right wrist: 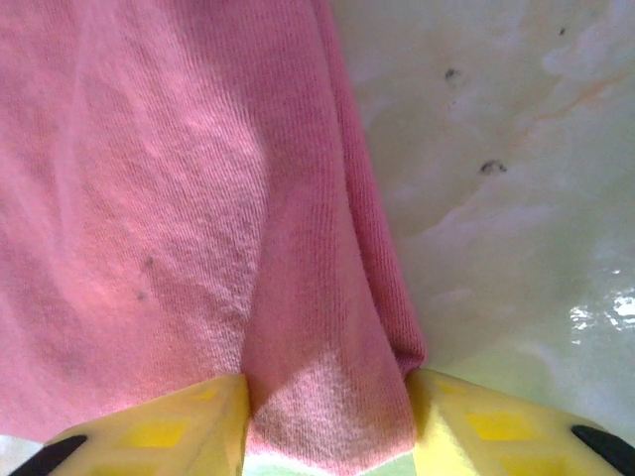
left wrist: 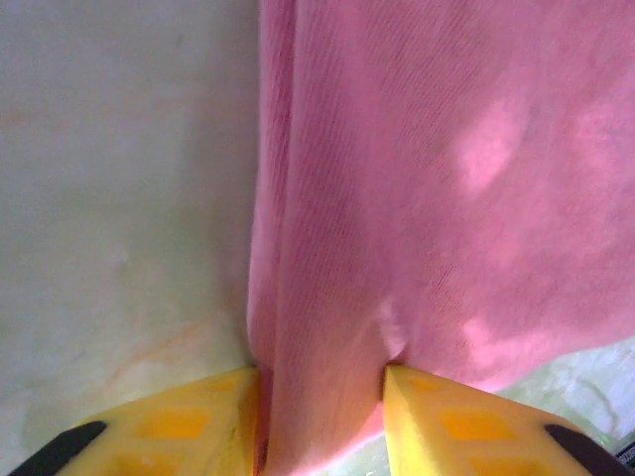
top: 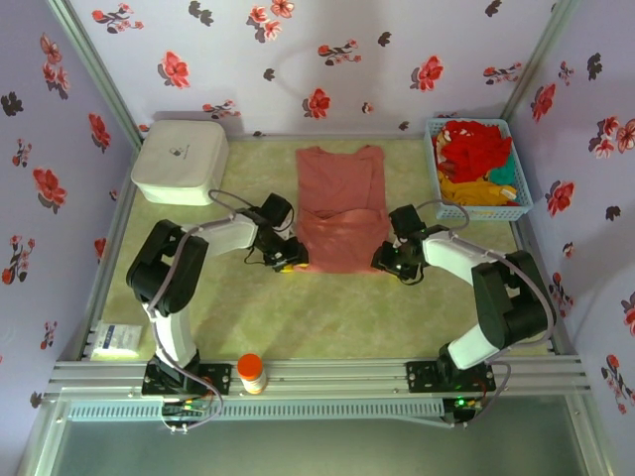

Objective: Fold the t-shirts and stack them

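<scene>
Pinching pink shirt (top: 341, 203) at both near hem corners: left end effector (top: 291, 260) closed on left corner, right end effector (top: 385, 260) closed on right corner. In wrist cams, cloth bunched between yellow fingers (left wrist: 189, 426) on both sides, filling gap, puckered at one pad. Lying flat mid-bench (top: 248, 317), collar far, hem near, sleeves tucked in, so outline approx. a long rectangle w/ a crease across lower part. Other shirts (top: 474, 149) (red, orange, teal) heaped in basket (top: 482, 211) far right, well apart.

Handling, as judged: light, soft knit, no stiffness. Sags & drapes once lifted, trails behind end effectors, drags on bench. Not fragile, not slippery; fine ribbed weave prob. grippy vs. pads. Likely several layers at corners, so risk of catching top layer only & peeling layers apart. Best hold: corners/edges, symmetric, both sides level, lifted together to keep hem straight. Avoid mid-panel grabs, prone to bunching & wrinkling the fold.
</scene>
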You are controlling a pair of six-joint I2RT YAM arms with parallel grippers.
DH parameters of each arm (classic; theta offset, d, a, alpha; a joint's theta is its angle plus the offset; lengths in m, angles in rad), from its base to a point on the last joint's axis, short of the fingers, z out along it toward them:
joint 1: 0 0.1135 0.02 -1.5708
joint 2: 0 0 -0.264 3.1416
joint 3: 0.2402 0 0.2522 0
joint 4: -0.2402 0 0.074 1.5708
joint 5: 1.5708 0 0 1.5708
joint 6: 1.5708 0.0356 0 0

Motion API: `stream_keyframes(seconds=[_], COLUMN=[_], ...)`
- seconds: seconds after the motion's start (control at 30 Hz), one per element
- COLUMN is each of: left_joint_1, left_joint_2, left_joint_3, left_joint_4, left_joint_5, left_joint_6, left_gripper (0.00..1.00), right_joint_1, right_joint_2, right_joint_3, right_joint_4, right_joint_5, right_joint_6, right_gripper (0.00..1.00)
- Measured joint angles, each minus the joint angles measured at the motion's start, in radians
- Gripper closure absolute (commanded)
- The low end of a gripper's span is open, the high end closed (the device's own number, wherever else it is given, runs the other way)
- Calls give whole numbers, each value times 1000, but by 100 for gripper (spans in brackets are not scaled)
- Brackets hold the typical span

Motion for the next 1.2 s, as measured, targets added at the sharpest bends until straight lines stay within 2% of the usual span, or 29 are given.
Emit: stream_keyframes(seconds=[0.2,0.4,0.53,0.83,1.2], left_joint_1=[0,0,-1,-20,-135], left_joint_2=[27,27,27,-52,-270], left_joint_3=[38,43,43,-4,-216], left_joint_4=[30,26,16,-1,-8], left_joint_5=[-9,-28,-40,-72,-108], left_joint_6=[5,13,17,19,-40], left_gripper=[80,92,99,100,100], right_joint_1=[0,0,0,18,125], right_joint_2=[0,0,-6,-115,-379], right_joint_3=[2,2,2,-40,-134], right_joint_4=[0,9,14,0,-139], right_joint_5=[24,35,35,35,71], right_joint_6=[0,5,11,-2,31], right_gripper=[69,91,100,100,100])
